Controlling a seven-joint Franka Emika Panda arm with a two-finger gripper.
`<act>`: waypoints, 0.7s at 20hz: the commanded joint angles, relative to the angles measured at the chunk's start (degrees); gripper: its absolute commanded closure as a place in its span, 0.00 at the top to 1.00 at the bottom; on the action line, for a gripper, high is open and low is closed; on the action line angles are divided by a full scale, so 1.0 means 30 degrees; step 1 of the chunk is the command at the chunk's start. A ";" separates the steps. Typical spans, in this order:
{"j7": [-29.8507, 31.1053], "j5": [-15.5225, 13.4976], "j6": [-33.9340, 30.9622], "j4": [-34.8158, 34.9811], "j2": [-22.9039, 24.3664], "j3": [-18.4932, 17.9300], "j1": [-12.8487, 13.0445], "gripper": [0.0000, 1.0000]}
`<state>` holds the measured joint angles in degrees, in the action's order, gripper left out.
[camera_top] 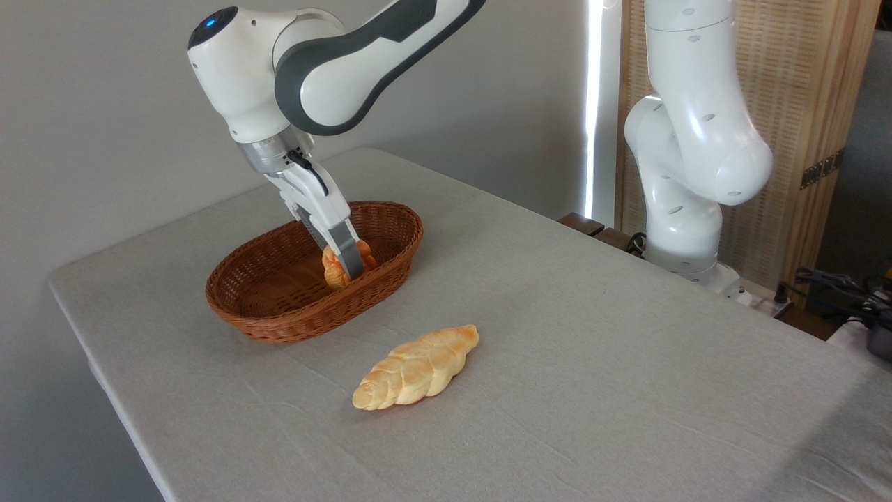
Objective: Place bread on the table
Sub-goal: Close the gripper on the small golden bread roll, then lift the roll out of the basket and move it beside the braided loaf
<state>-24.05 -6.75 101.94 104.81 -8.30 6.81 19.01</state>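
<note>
White arm's two-finger gripper [348, 268] reaches into brown oval wicker basket [279, 307], jaws closing on small orange-brown twisted roll [336, 268], which sits inside the basket's right half. Long pale golden braided loaf [416, 367] lies on grey-clothed table [627, 348], near basket.

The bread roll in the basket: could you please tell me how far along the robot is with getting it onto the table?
Done: the end effector has reached into the wicker basket, its fingers on either side of the small orange-brown bread. In hand: the grasp is still closing. Left: the bread has not cleared the rim, so it must be lifted out and set on the table, perhaps near the braided loaf.
</note>
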 commanded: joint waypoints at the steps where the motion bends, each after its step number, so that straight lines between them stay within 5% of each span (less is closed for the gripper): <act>1: 0.0047 0.0053 0.0122 -0.0279 -0.0132 -0.0132 0.0050 0.18; 9: 0.0107 -0.0297 -0.0579 -0.1450 0.1095 -0.0482 -0.0067 0.21; 14: -0.0916 -0.0328 -0.0669 -0.1421 0.2678 -0.3319 -0.0067 0.23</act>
<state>-24.39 -6.80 101.23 100.27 -3.02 1.97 18.80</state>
